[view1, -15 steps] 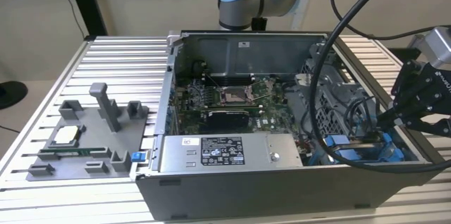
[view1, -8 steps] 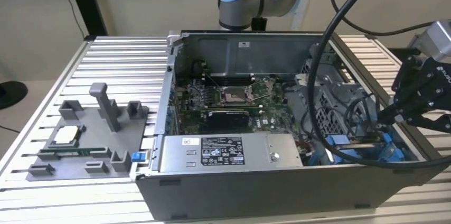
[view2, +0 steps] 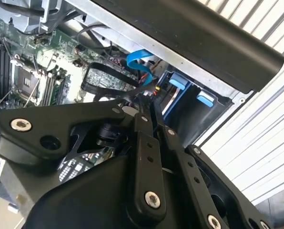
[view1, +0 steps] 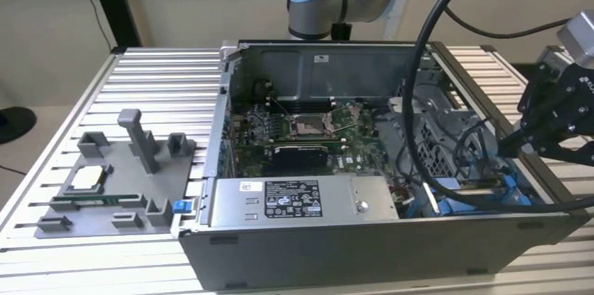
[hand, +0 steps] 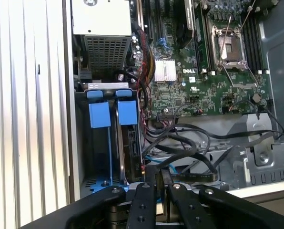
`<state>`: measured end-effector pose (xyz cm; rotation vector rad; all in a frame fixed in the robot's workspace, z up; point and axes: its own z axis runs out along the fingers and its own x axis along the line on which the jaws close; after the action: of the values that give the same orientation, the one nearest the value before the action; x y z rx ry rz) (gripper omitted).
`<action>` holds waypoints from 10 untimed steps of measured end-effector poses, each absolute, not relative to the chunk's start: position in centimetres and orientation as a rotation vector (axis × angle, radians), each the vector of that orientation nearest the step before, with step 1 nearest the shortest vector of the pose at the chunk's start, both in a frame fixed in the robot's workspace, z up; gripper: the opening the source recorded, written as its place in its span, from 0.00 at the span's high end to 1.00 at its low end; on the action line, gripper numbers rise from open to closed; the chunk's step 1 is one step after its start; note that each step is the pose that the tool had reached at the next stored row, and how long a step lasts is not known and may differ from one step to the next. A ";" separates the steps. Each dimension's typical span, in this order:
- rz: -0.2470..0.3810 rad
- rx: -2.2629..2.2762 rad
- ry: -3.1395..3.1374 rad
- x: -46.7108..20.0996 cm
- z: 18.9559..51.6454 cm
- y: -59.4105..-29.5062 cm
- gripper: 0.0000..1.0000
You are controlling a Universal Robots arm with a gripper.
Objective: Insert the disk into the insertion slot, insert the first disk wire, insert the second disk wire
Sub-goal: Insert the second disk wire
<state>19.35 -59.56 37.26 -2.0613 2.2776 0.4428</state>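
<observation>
**A:** Disk first: the flat silver-grey hard drive in its bright blue plastic carrier looks to us already seated in the insertion slot, the grey metal drive bay with blue rails. In the first wrist view we see it edge-on, under the blue tab nearer the green motherboard.

**B:** Agreed. And the black multi-link gripper hangs right over that bay, at the exterior view's right corner of the open grey computer case.

**A:** How do we read its fingers?

**B:** Drawn close together in both wrist views. Something dark and narrow sits between the tips, but we cannot say whether it is a plug or just shadow.

**A:** So what could go wrong from here?

**B:** That tangle of loose black cables lies just beside the bay. We judge that a finger could snag one, or drag the flat blue ribbon cable along with it.

**A:** And a plug going in tilted could jam against the drive's edge, since the bay walls leave little room there.

**B:** Right. Now the hidden parts. The drive's connector end sits in shadow, so we cannot tell whether either wire is plugged in.

**A:** The white label faces away from us, and the gripper's own linkage covers the near end of the bay.
</observation>
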 end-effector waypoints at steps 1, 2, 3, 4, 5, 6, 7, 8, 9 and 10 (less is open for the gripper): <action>0.443 -2.061 2.278 19.3 37.4 -59.6 1.00; 0.443 -2.061 2.278 19.2 37.5 -59.6 1.00; 0.443 -2.061 2.278 19.1 37.6 -59.6 1.00; 0.443 -2.061 2.278 19.0 37.7 -59.6 1.00; 0.443 -2.061 2.278 18.9 37.8 -59.6 1.00; 0.443 -2.061 2.278 18.8 37.9 -59.6 1.00; 0.443 -2.061 2.278 18.7 37.9 -59.6 1.00; 0.443 -2.061 2.278 18.6 38.0 -59.6 1.00; 0.443 -2.061 2.278 18.4 38.0 -59.6 1.00; 0.443 -2.061 2.278 18.3 38.0 -59.6 1.00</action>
<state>18.30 -59.60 38.02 -2.0612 2.2776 0.4429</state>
